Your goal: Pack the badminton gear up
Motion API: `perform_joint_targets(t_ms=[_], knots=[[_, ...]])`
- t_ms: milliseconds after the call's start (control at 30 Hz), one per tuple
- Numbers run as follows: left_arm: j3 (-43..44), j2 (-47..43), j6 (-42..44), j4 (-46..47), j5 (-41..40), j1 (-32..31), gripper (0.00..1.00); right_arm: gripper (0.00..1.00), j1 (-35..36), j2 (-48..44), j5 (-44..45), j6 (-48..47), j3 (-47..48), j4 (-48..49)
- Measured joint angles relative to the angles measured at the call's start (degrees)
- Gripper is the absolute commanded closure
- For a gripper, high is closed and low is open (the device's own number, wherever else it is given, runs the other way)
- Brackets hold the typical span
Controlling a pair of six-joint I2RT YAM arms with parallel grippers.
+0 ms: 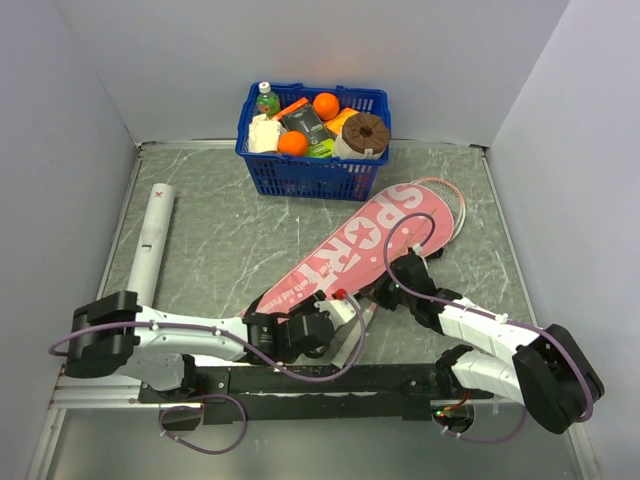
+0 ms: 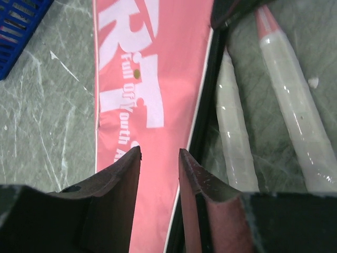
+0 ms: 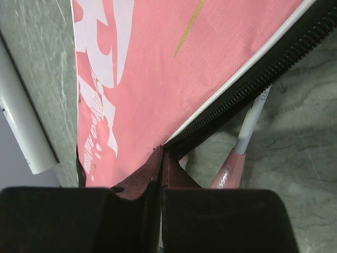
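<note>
The cover (image 1: 352, 250) lay slantwise on the table (image 1: 220, 235) before the basket (image 1: 305, 178), handles (image 2: 235, 142) just beside its black edge, the right gripper (image 3: 161, 152) pinched tight on that edge, the left gripper (image 2: 159, 154) parted over its narrow end, the tube (image 1: 150, 245) well off left.

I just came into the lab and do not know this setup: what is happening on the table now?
Two robot arms are packing badminton gear. The right claw is shut on the black zippered edge of the pink SPORT cover, which lies diagonally on the table. The left claw hangs open over the cover's narrow end, beside two white racket handles. A racket head sticks out at the wide end. The long white tube lies apart at the left, not yet packed.
</note>
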Motion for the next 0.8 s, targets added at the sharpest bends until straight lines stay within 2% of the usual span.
perform_joint_targets(t_ms=[167, 267, 300, 400, 633, 800], knots=[[0.0, 4.3, 0.3, -0.2, -0.9, -1.7, 0.49, 1.0, 0.0, -0.7, 0.8, -0.4, 0.1, -0.3], [0.0, 6.1, 1.0, -0.3, -1.3, -2.4, 0.32, 1.0, 0.0, -1.9, 1.1, -0.6, 0.1, -0.5], [0.0, 6.2, 1.3, -0.2, -1.3, -2.5, 0.23, 1.0, 0.0, -2.5, 1.3, -0.7, 0.1, -0.7], [0.0, 6.2, 1.6, 0.5, -1.6, -2.7, 0.17, 1.0, 0.0, -5.1, 1.6, -1.2, 0.1, -1.8], [0.0, 6.2, 1.7, 1.3, -2.3, -2.7, 0.15, 1.0, 0.0, -11.7, 2.3, -2.3, 0.9, -5.7], [0.0, 6.4, 1.7, 1.4, -3.7, -2.7, 0.19, 1.0, 0.0, -14.1, 2.8, -2.8, 1.4, -7.2]])
